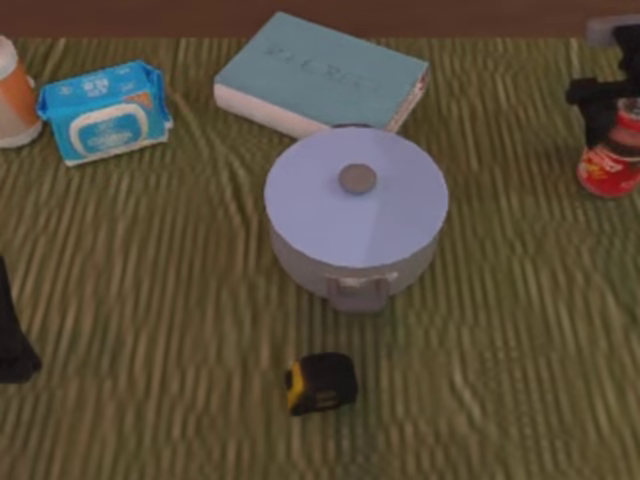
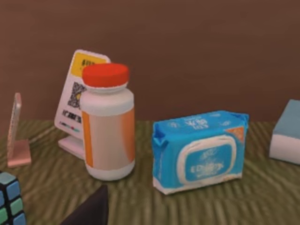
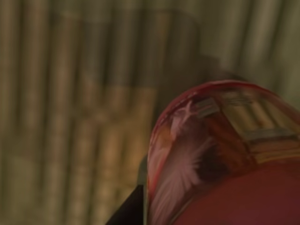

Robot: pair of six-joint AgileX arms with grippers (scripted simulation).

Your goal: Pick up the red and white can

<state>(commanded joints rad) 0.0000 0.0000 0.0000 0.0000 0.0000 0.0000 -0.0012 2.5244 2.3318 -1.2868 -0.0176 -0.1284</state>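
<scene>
The red and white can (image 1: 610, 158) is at the far right edge of the table, leaning a little, with its pale top under the black right gripper (image 1: 608, 118). In the right wrist view the can (image 3: 220, 159) fills the near corner, and one dark finger (image 3: 132, 210) presses against its side; the other finger is hidden behind the can. The gripper is shut on the can, and the cloth shows blurred and shadowed beneath it. My left gripper (image 1: 12, 345) is parked at the left edge and stands open, with one finger (image 2: 91, 208) showing and nothing held.
A pale blue lidded pot (image 1: 355, 210) stands mid-table with a teal book (image 1: 320, 75) behind it. A black and yellow tape measure (image 1: 320, 383) lies in front. At back left are a blue wipes pack (image 1: 105, 110) and an orange and white bottle (image 1: 15, 95).
</scene>
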